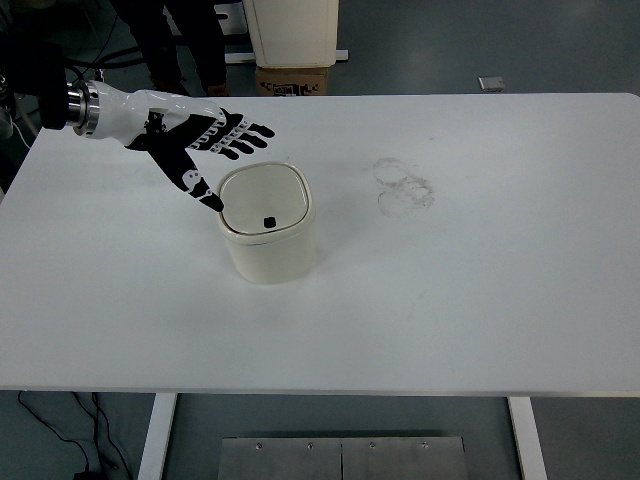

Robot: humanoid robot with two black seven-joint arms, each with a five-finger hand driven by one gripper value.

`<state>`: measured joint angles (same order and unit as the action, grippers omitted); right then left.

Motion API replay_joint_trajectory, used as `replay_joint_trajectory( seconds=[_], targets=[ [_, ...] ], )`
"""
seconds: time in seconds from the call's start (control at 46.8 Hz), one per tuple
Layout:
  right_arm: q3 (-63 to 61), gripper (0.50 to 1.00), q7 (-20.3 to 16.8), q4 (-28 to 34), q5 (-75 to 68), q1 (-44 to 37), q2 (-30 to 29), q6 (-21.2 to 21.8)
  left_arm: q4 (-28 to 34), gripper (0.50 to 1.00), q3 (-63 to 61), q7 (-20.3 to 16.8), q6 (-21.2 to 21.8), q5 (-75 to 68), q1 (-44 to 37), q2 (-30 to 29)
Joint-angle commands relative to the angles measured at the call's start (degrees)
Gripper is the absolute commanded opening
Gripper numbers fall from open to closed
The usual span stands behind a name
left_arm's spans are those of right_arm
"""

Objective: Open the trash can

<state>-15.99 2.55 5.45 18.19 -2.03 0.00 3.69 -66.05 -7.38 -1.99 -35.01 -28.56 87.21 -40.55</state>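
Only the trash can (268,237) stands on the table (480,300).

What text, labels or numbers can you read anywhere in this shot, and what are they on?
No readable text anywhere.
Cardboard box beyond the table's far edge: dark print, too blurred to read.
Trash can lid: only a small black square mark, no lettering.
Left hand: black-and-white patterning, no legible words.
Table: faint ring smudges, not writing.
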Motion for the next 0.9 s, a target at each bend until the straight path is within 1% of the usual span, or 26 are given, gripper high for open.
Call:
replay_joint_trajectory(
  seconds=[0.0,0.214,0.492,0.705,0.812,0.876],
  targets=[
    [-0.01,0.991,0.00,0.00,0.00,0.01,0.00,0.00,-0.04,1.000,0.00,0.14,0.01,-0.01,0.76,-0.23],
    [-0.01,0.991,0.00,0.00,0.00,0.01,0.00,0.00,-0.04,1.000,0.00,0.14,0.01,-0.01,1.56,0.03],
    [-0.01,0.991,0.00,0.00,0.00,0.01,0.00,0.00,0.13,1.000,-0.17,0.14,0.01,0.52,0.68,-0.67],
    [-0.01,0.991,0.00,0.00,0.00,0.01,0.00,0.00,0.39,1.000,-3.86,0.14,0.01,0.78,-0.11,-0.93],
    [-0.01,0.991,0.00,0.00,0.00,0.01,0.00,0.00,0.83,1.000,-5.80,0.14,4.59,0.96,0.06,-2.16],
    [-0.01,0.991,0.00,0.00,0.00,0.01,0.00,0.00,1.10,1.000,-6.06,0.14,6.44,1.05,0.06,-2.51]
  ],
)
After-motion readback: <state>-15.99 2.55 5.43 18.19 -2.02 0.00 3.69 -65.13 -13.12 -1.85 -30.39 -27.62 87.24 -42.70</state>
